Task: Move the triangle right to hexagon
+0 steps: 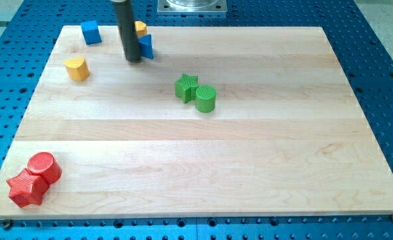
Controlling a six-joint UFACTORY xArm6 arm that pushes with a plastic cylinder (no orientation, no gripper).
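My tip [133,60] touches the blue triangle [146,47] on its view-left side; the arm carries no hand and holds nothing. The yellow hexagon [140,29] sits just above the triangle, at the worktop's [250,147] top edge. I judge a short push toward the view's right, angled slightly up, should do it.

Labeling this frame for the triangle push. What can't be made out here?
- Blue triangle: the rod covers its left part in the camera view, so contact with my tip can't be confirmed.
- Yellow block, probably the hexagon: rod and triangle hide most of it; shape unclear.
- Rod's upper end: cut off by the view's top edge.
- Grey metal base: cropped at the view's top.
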